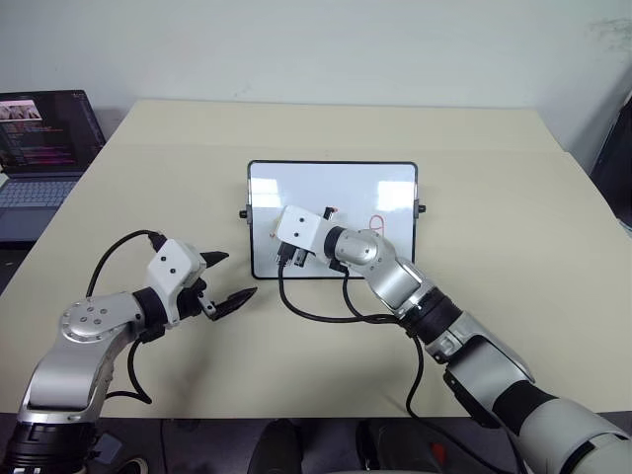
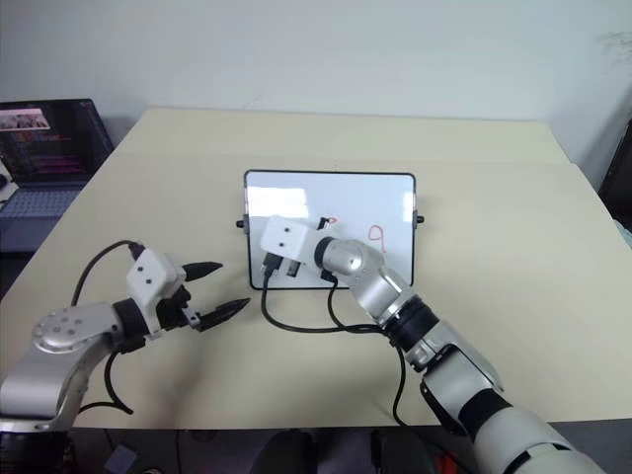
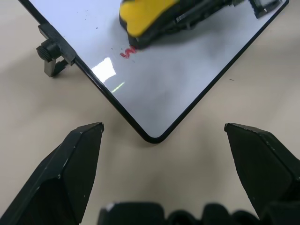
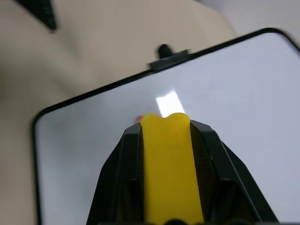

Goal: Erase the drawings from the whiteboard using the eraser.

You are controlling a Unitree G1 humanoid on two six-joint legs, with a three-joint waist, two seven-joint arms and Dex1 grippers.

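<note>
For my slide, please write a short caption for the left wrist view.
Open left gripper near the whiteboard corner; the eraser sits beside a red squiggle.

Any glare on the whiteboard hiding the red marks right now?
Left wrist view: a bright glare patch on the whiteboard beside the wavy squiggle, not over it. Right wrist view: glare just past the eraser. Left eye view: loop mark unobscured.

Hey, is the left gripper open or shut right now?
Open. The left gripper has its two black fingers spread wide apart, nothing between them, near the whiteboard corner.
</note>
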